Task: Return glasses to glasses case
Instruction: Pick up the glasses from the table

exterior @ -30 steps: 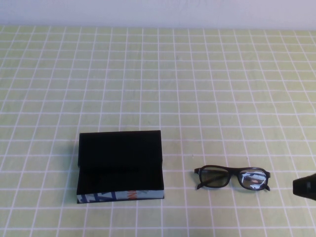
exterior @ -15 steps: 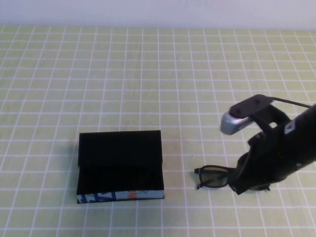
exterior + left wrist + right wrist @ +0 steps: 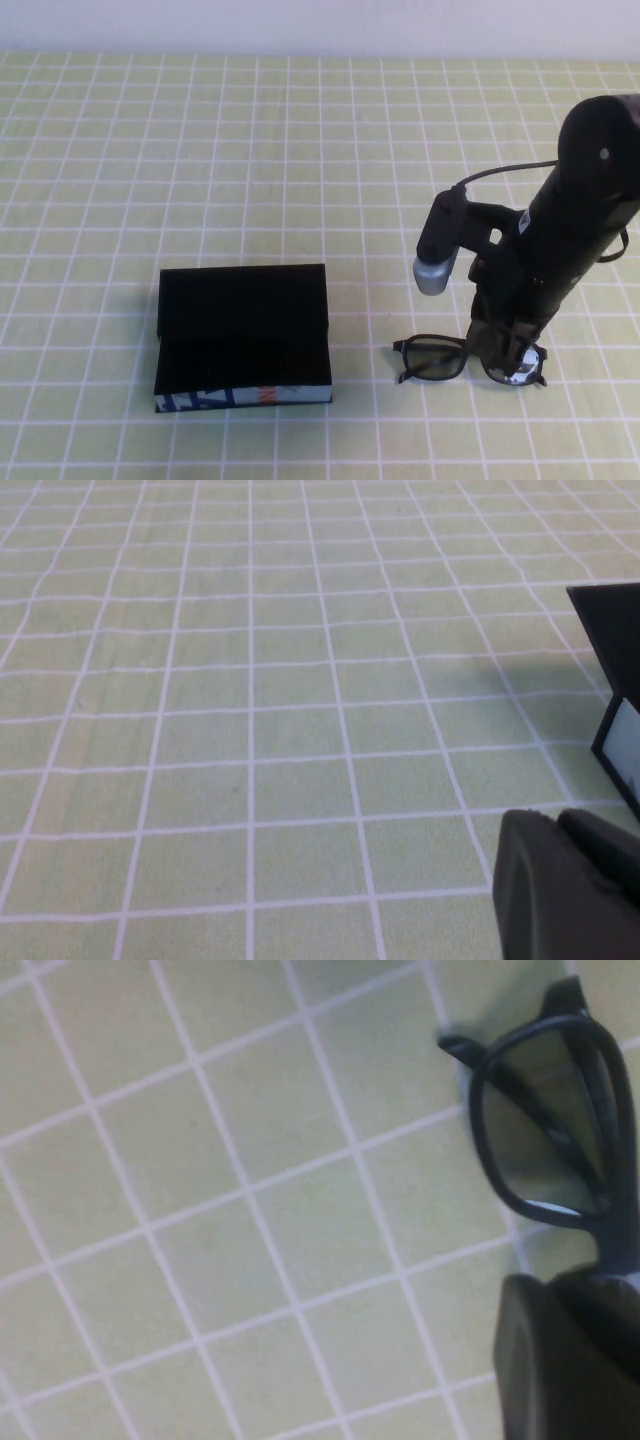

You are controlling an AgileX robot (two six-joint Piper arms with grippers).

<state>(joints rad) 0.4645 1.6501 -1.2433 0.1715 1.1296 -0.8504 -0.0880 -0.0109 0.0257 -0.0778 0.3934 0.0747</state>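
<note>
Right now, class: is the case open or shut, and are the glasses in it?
Open: the case's lid stands up, showing black lining. The glasses lie outside on the table, under the shut right gripper. Left gripper is held up away from the case.

Black right arm (image 3: 585, 200), grey wrist camera (image 3: 436, 268)

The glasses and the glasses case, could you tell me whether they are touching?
Apart. The high view shows bare checked cloth between the glasses and the glasses case, while the right hand hangs over the glasses.
</note>
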